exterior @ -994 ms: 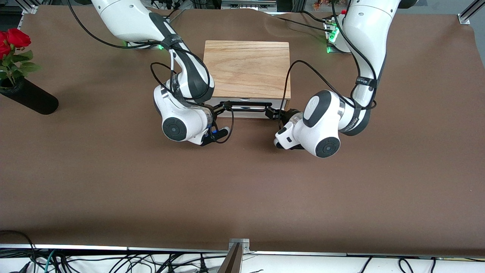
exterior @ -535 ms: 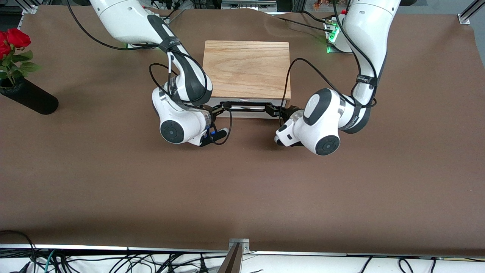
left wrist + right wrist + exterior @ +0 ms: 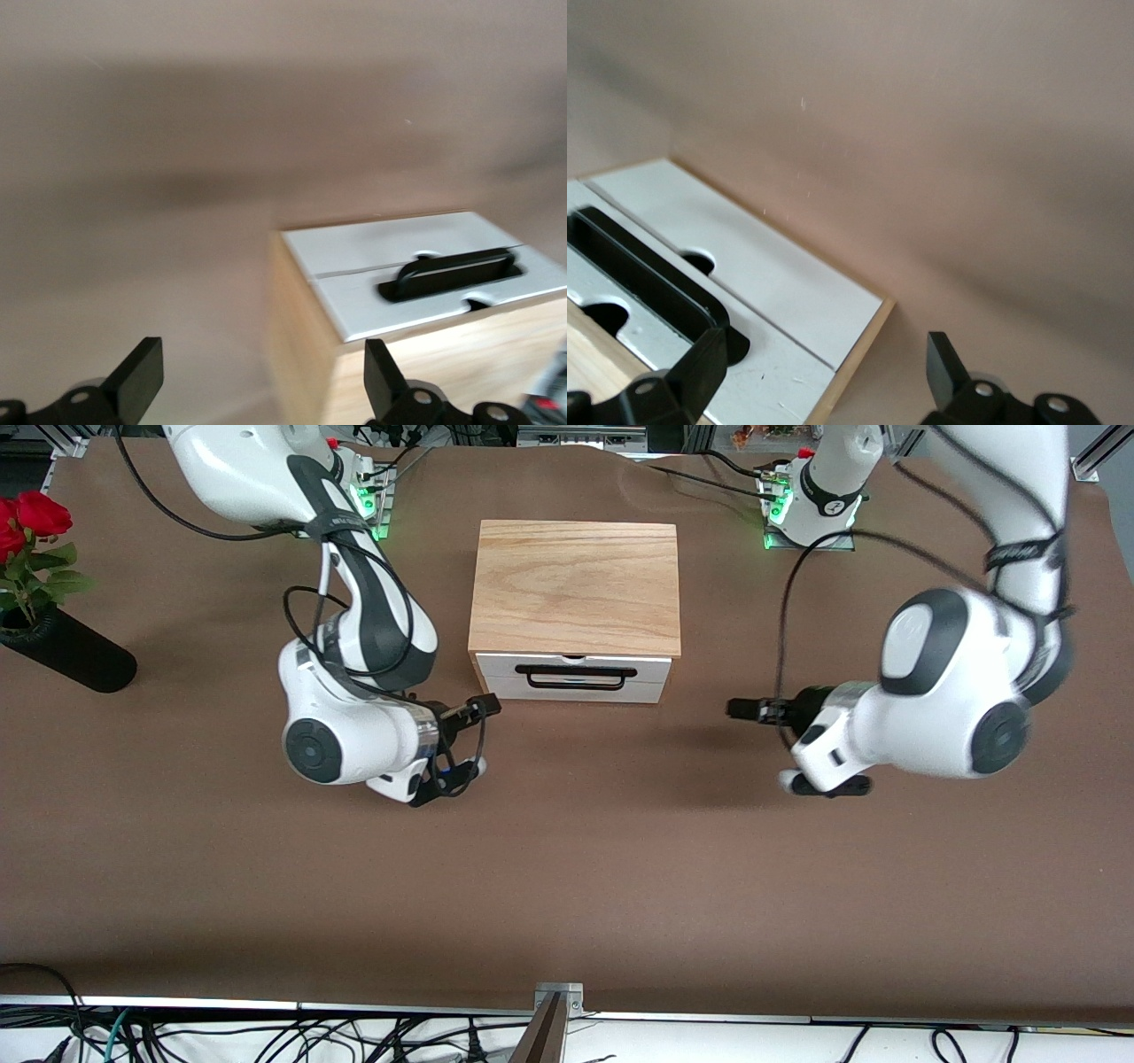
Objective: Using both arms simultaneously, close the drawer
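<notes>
The drawer (image 3: 505, 666) sits pushed in, its white front flush with the light-wood cabinet (image 3: 576, 584), and the black bar handle (image 3: 574, 677) is free. My right gripper (image 3: 483, 707) hovers well above the table beside the cabinet's front corner toward the right arm's end, open and empty. Toward the left arm's end, my left gripper (image 3: 740, 708) is also open and empty, well clear of the cabinet. The left wrist view shows the drawer front (image 3: 372, 257) and handle (image 3: 452, 273) ahead of the gripper (image 3: 261, 381). The right wrist view shows the front (image 3: 780, 283) and handle (image 3: 647, 274) close to the gripper (image 3: 826, 363).
A black vase (image 3: 71, 655) with red roses (image 3: 31, 518) lies at the right arm's end of the table. The brown table cover (image 3: 567, 868) stretches toward the front camera. A metal bracket (image 3: 558, 992) sits at the table's near edge, with cables below it.
Both grippers were at the ends of the handle; they have let go and drawn apart, each toward its own arm's end of the table. The left arm moved farther.
</notes>
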Robot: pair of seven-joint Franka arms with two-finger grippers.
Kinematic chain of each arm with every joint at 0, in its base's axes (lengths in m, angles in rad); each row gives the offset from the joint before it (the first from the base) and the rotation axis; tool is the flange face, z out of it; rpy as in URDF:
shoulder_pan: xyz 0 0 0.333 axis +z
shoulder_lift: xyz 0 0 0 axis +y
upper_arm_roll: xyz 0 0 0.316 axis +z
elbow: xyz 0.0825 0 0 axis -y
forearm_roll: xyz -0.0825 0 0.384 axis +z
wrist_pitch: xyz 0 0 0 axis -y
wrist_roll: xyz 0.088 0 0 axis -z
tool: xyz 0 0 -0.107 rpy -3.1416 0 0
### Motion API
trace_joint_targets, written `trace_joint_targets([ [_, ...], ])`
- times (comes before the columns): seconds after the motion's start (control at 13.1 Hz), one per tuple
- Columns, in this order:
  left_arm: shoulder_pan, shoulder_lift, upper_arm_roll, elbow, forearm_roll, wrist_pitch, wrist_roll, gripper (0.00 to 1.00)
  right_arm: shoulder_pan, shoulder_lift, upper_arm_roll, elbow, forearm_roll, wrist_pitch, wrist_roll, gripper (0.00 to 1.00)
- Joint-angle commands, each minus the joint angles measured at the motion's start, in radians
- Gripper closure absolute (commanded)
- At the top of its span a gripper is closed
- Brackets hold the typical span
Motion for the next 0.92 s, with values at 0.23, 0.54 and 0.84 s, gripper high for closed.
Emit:
trace_joint_targets([
  [0.23, -0.009, -0.288, -0.004, -0.063, 0.339, -0.014, 0.046, 0.0, 0.002, -0.014, -0.177, 0.148, -0.018, -0.071, -0.016, 0.0],
  [0.54, 0.029, -0.372, 0.001, -0.095, 0.418, -0.065, 0.04, 0.0, -0.063, -0.052, -0.191, 0.191, -0.016, -0.07, -0.016, 0.0],
  [0.84, 0.049, -0.379, 0.038, -0.109, 0.425, -0.063, 0.037, 0.0, -0.157, -0.114, -0.208, 0.194, -0.027, -0.131, -0.012, 0.0],
])
